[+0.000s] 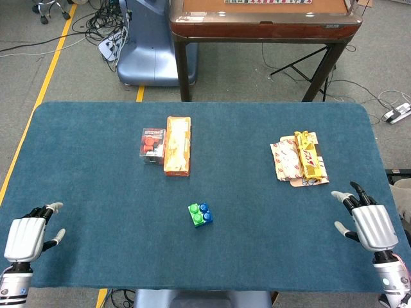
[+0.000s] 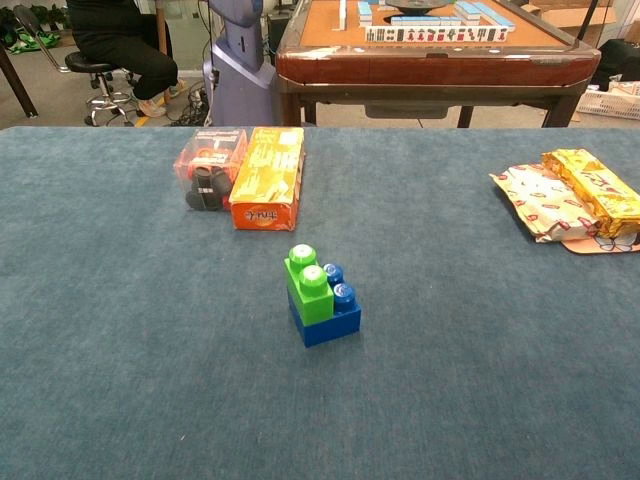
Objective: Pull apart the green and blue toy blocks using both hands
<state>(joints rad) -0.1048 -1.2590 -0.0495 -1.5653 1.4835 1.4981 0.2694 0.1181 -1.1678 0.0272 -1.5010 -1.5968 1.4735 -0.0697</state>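
A green block (image 2: pixel 309 285) sits stacked on a blue block (image 2: pixel 332 318) near the middle of the blue table; the pair also shows in the head view as green block (image 1: pixel 194 215) and blue block (image 1: pixel 205 213). My left hand (image 1: pixel 27 236) rests over the near left edge of the table, fingers spread, holding nothing. At the near right edge my right hand (image 1: pixel 370 224) is likewise open and empty. Both hands are far from the blocks. The chest view shows neither hand.
An orange box (image 1: pixel 178 145) lies behind the blocks with a clear tub of red and black pieces (image 1: pixel 152 143) at its left. Yellow and white snack packets (image 1: pixel 300 158) lie at the back right. A wooden table (image 1: pixel 263 25) stands beyond the far edge.
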